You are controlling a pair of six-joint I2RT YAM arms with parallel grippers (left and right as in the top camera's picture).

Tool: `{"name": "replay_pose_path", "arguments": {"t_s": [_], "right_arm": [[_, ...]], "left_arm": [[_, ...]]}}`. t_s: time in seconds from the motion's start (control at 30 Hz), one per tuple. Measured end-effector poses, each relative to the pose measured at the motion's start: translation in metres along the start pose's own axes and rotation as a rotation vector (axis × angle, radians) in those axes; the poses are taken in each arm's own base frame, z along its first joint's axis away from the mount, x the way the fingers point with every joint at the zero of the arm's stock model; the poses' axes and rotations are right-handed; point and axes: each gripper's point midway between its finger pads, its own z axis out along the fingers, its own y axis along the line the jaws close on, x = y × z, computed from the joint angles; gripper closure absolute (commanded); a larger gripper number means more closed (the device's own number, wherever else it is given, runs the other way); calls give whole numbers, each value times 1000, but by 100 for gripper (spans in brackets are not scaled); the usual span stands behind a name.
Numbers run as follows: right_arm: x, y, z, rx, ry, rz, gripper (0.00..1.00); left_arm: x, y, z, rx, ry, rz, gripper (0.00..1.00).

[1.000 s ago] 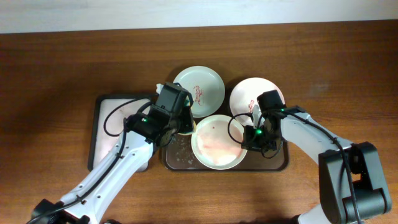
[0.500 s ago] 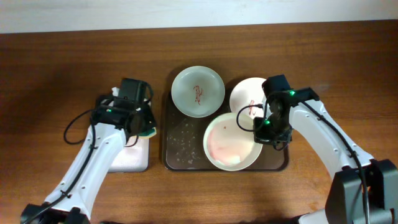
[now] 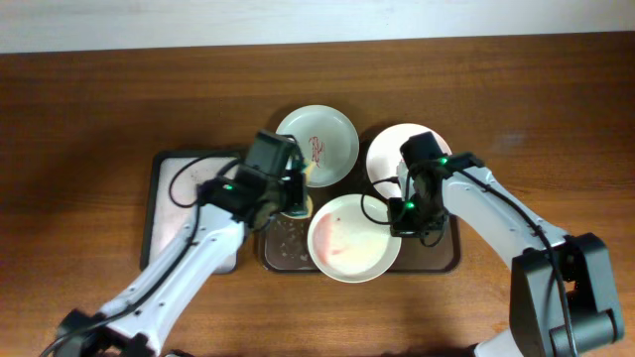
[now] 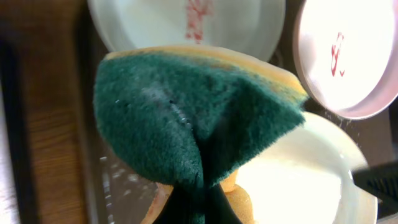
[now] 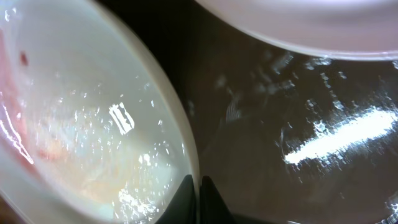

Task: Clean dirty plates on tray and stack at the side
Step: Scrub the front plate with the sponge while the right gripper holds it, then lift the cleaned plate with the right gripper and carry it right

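- Now your left gripper (image 4: 194, 202) is back from the side tray (image 3: 159, 233), pinching the green sponge (image 4: 186, 118) beside the smeared plate (image 3: 352, 238).
- Your right gripper (image 5: 198, 196) clamps that plate's rim (on the brown tray (image 3: 283, 248)); scrubbing can resume.

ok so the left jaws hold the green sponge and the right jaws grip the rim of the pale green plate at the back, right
Not that plate. The left jaws hold the green sponge, but the right jaws grip the rim of the smeared front plate; the right wrist view shows it.
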Motion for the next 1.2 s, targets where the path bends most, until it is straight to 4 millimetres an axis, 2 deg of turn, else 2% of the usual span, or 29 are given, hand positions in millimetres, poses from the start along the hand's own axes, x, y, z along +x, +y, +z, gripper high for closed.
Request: {"name": "replay_pose_path", "arguments": {"t_s": [0.1, 0.27, 0.33, 0.53, 0.7, 0.83, 0.87, 0.9, 0.93, 1.0, 1.03, 1.07, 1.1, 1.13, 1.2], "right_arm": [[-2, 0, 12, -15, -24, -10, 95], [1, -2, 18, -18, -26, -12, 95], [1, -2, 18, -17, -26, -11, 95], [2, -1, 18, -19, -22, -10, 95], [2, 7, 18, -57, -20, -18, 95], [6, 6, 18, -54, -5, -15, 95], [6, 5, 19, -47, -4, -14, 94], [7, 4, 19, -41, 0, -12, 94], [7, 3, 19, -37, -1, -12, 93], [7, 2, 19, -32, -2, -12, 90], [7, 2, 19, -30, -3, -12, 86], [7, 2, 19, -30, -3, -12, 70], [6, 1, 19, -27, -3, -13, 70], [6, 1, 19, -27, -4, -13, 70], [7, 1, 19, -27, -2, -12, 74]], "left_arm": [[26, -39, 39, 51, 76, 96, 100], [51, -77, 78, 129, 126, 160, 100], [65, -75, 93, 115, 175, 133, 100], [66, -69, 101, 102, 202, 95, 100], [65, -31, 96, 91, 309, -130, 100], [72, -34, 86, 157, 363, -104, 100], [70, -35, 75, 171, 349, -68, 100], [59, -36, 54, 176, 297, -38, 100], [36, -36, 24, 175, 188, -8, 100], [28, -25, 10, 140, 147, -9, 100], [21, -6, 5, 95, 128, -40, 100], [15, 14, 5, 54, 115, -79, 100], [11, 34, 4, 13, 108, -115, 100], [9, 45, 3, -6, 106, -134, 100], [7, 97, -5, -109, 110, -227, 100]]}}
